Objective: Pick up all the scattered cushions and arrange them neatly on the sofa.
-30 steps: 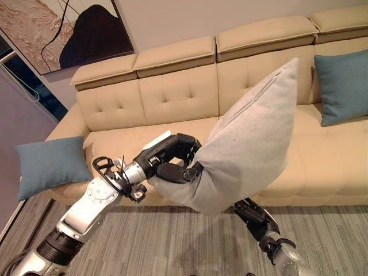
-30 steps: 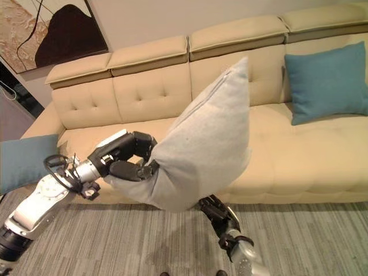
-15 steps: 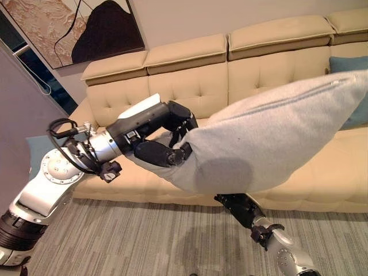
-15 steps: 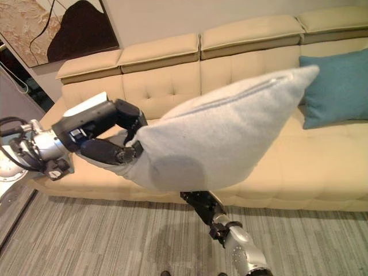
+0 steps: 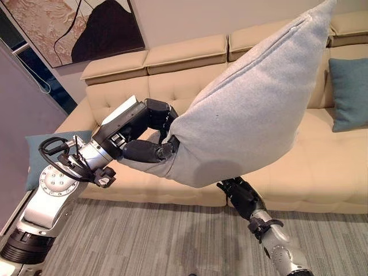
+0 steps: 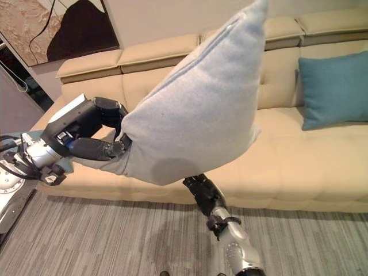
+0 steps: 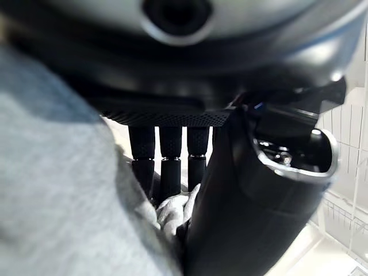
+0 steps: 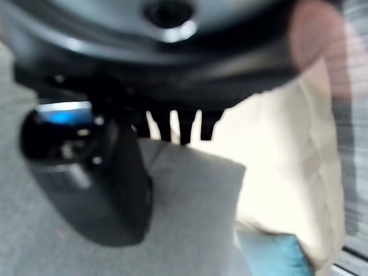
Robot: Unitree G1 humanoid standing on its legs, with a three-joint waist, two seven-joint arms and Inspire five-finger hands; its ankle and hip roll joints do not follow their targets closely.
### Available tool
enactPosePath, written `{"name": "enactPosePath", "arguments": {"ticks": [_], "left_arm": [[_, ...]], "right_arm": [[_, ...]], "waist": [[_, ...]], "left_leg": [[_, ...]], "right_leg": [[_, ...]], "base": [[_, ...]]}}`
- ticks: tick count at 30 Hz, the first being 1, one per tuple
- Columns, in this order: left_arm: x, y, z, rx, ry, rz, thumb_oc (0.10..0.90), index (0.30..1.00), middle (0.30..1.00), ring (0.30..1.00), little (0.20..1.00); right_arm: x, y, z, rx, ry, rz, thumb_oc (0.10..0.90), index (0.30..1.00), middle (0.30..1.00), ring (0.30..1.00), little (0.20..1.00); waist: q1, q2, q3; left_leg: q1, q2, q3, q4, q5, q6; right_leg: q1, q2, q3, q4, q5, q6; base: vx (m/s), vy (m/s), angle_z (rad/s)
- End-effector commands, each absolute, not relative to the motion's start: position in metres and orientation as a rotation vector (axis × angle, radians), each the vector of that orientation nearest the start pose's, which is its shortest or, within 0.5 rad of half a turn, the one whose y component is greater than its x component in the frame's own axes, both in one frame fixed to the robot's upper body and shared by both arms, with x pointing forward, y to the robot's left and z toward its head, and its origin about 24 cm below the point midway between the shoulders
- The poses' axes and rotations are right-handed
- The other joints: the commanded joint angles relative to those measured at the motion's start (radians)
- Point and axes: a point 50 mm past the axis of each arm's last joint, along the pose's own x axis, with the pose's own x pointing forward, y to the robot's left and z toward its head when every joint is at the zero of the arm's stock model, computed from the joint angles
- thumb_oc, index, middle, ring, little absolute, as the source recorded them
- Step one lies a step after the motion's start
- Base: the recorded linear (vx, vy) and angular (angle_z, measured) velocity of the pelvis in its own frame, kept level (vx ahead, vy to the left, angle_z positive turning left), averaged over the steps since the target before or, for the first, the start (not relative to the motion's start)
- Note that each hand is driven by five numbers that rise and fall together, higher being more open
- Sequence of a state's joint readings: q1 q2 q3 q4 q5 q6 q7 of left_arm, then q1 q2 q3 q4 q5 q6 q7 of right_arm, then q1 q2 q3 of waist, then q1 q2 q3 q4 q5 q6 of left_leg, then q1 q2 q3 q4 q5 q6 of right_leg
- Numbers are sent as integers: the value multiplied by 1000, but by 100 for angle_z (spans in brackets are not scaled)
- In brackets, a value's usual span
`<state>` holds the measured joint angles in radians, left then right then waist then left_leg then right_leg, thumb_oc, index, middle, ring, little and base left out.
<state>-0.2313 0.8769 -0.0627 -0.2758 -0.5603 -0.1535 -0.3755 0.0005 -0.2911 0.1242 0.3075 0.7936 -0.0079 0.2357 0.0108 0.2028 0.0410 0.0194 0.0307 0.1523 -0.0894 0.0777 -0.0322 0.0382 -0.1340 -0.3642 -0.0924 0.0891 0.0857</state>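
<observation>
A big grey cushion (image 5: 247, 109) hangs in the air in front of the beige sofa (image 5: 322, 167), tilted steeply with its far corner up at the top right. My left hand (image 5: 146, 138) is shut on its lower left corner; the left wrist view shows grey fabric (image 7: 63, 190) bunched under the curled fingers (image 7: 169, 167). Just beneath the cushion's underside sits my right hand (image 5: 238, 195), with the grey cushion (image 8: 190, 218) right past it in its wrist view. One teal cushion (image 5: 349, 92) leans on the sofa's right backrest. Another teal cushion (image 5: 33, 167) rests by the left armrest.
The sofa's middle seat is hidden behind the lifted cushion. A framed dark and tan painting (image 5: 75, 29) hangs on the wall above the sofa's left end. Grey striped carpet (image 5: 144, 241) covers the floor in front.
The grey cushion has swung from lying nearly level to standing steeply, its far corner lifted high. My left hand has risen a little, and my right hand stays under the cushion.
</observation>
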Motion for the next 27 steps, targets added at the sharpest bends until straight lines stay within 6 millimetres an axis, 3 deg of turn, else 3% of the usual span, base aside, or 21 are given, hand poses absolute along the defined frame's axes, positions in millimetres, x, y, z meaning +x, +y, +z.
{"name": "enactPosePath", "arguments": {"ticks": [1,8,14,17,18,19,21,22,27], "left_arm": [[253,197,271,259,-876,-551,400,300,300,300,300],[256,199,258,169,-868,-479,400,300,300,300,300],[259,207,227,80,-768,-410,400,300,300,300,300],[261,205,201,-6,-690,-382,400,300,300,300,300],[262,200,183,-63,-632,-369,400,300,300,300,300],[262,200,182,-64,-632,-369,400,300,300,300,300],[263,193,157,-111,-544,-348,400,300,300,300,300],[263,193,157,-112,-543,-348,400,300,300,300,300],[261,183,113,-156,-368,-341,400,300,300,300,300]], "right_arm": [[274,-144,65,647,-174,389,400,300,300,300,300],[274,-142,76,674,-230,384,400,300,300,300,300],[271,-150,76,652,-238,345,400,300,300,300,300],[269,-158,78,617,-245,317,400,300,300,300,300],[269,-164,80,579,-255,297,400,300,300,300,300],[268,-164,80,578,-254,296,400,300,300,300,300],[269,-173,85,512,-275,258,400,300,300,300,300],[268,-173,85,511,-275,257,400,300,300,300,300],[266,-187,94,437,-311,207,400,300,300,300,300]], "waist": [[-10,-59,-100],[-13,-60,-98],[-15,-69,-95],[-16,-80,-92],[-19,-90,-88],[-18,-89,-89],[-22,-107,-85],[-21,-106,-85],[-29,-133,-78]], "left_leg": [[71,-28,-7,2,-128,-39],[74,-28,-7,2,-129,-38],[73,-23,-4,2,-129,-38],[73,-20,-3,2,-128,-38],[73,-18,-3,2,-128,-37],[73,-18,-3,2,-128,-37],[70,-14,-3,2,-127,-37],[70,-14,-3,2,-127,-37],[57,-4,-1,2,-118,-37]], "right_leg": [[67,-51,-45,5,-60,76],[71,-51,-44,5,-62,73],[68,-50,-41,5,-63,72],[69,-47,-39,5,-64,69],[68,-45,-39,5,-65,68],[68,-45,-39,5,-65,68],[67,-41,-37,5,-68,65],[67,-41,-36,5,-68,64],[53,-35,-32,5,-65,62]], "base": [[0,0,0],[0,0,0],[-2,-2,-2],[-1,-3,-1],[0,0,0],[0,0,0],[0,0,0],[0,0,0],[0,0,0]]}}
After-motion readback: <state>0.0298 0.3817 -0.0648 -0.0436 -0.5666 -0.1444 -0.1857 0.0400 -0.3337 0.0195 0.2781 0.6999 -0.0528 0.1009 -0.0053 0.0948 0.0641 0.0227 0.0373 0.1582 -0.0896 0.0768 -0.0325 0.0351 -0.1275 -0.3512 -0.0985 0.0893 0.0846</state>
